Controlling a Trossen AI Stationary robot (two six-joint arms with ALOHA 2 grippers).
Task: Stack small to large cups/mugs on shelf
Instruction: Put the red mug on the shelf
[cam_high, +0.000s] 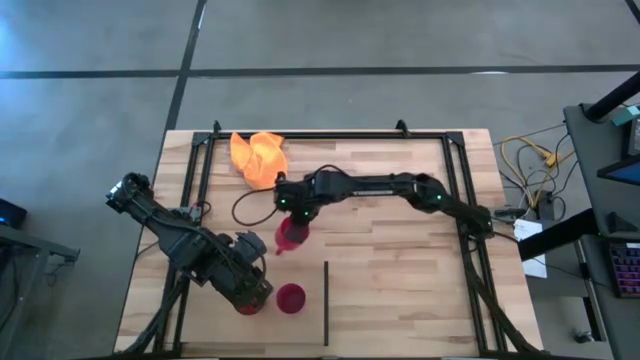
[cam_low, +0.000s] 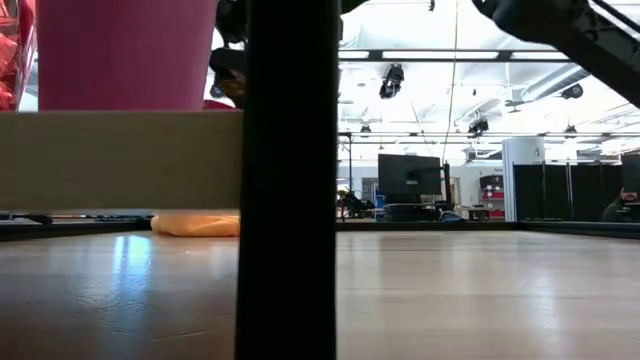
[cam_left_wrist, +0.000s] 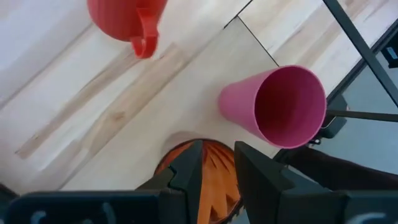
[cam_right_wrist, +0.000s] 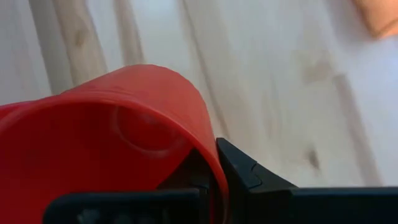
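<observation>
High view: the right gripper (cam_high: 291, 222) is seen near the middle of the table (cam_high: 400, 280), its fingers clamped on the rim of the red mug (cam_high: 290, 235) — one finger inside the wall and one outside, as shown in the right wrist view, where the red mug (cam_right_wrist: 106, 143) fills much of the picture. The left gripper (cam_high: 255, 293) is placed at the near left, part open above the orange patterned tumbler (cam_high: 250, 303), whose mouth is seen between the fingers (cam_left_wrist: 186, 171) in the left wrist view. The magenta cup (cam_high: 290, 298) is stood upright just to the right of the tumbler, on the shelf (cam_low: 120, 160). The yellow-orange cloth (cam_high: 259, 156) is left crumpled at the far side — well apart from the cups.
</observation>
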